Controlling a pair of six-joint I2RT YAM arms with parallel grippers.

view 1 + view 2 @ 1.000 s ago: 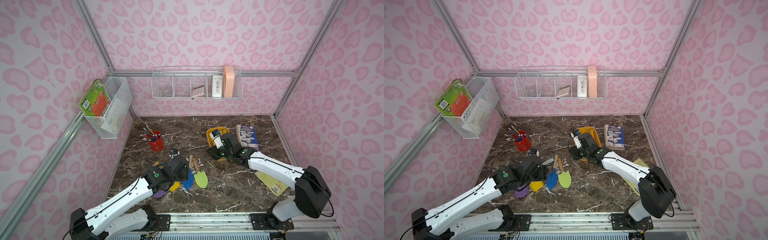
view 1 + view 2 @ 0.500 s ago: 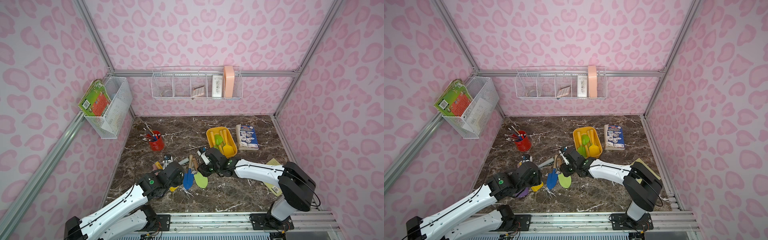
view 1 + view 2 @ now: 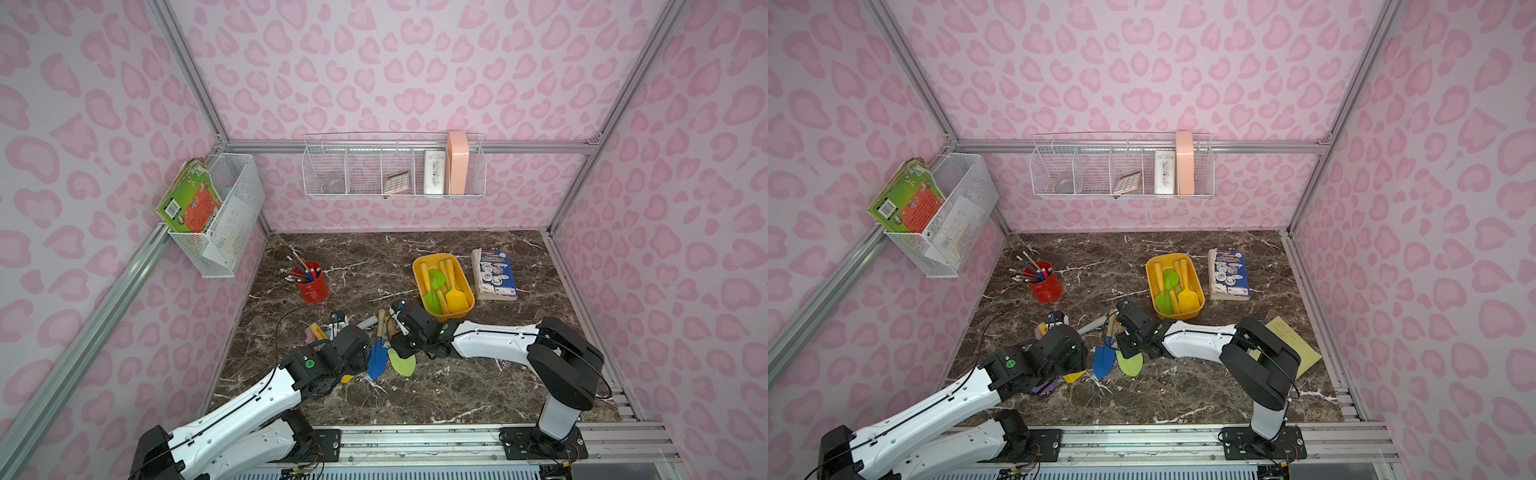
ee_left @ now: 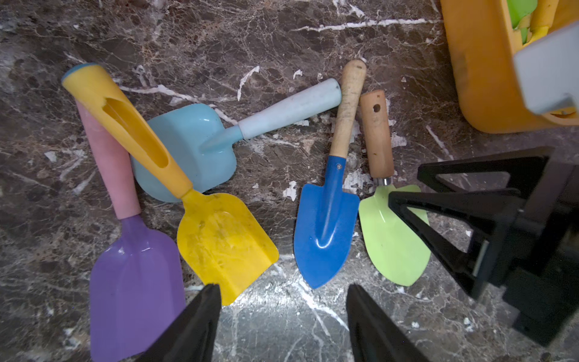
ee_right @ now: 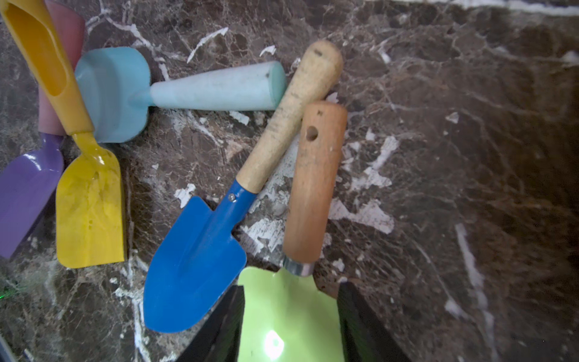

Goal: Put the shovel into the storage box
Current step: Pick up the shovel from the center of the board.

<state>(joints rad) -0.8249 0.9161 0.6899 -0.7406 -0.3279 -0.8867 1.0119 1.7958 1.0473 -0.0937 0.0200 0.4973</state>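
**Right pincer leaves the tub for the loose shovels**

Since a second ago the right arm has swung away from the storage box [image 3: 417, 276] toward the lower middle of the frame. The left arm has drawn back a little toward the lower left.

The right pincer [image 5: 289, 286] now hangs low over the light green shovel [image 5: 310, 203]. Its jaws are moderately spread, with one finger on each side of the blade where it meets the wooden handle. I cannot tell whether the fingers touch the blade. The shovel lies flat on the desk [image 3: 457, 386].

Just left of it in both top views lies the blue shovel [image 3: 377, 359]. Its pale wooden handle leans toward the green one's handle, and the two nearly meet at their ends. Further left, partly under the left wrist, is a cluster of three. The yellow plastic shovel [image 4: 222, 241] has its handle lying over the pink handle of the purple shovel [image 4: 134, 282] and over the bowl of the light blue scoop [image 4: 188, 150].

The left pincer [image 4: 282, 286] is wide apart and holds nothing. It hovers over bare desk near the blade tips of the yellow and blue shovels.

The storage box sits right of centre in both top views, just above the right arm's wrist. It holds green shovels [image 3: 435, 282] and a yellow shovel [image 3: 456, 299] lying lengthwise. A paperback book [image 3: 494, 274] lies just right of the box, and a red pencil cup [image 3: 311, 284] stands well to its left.
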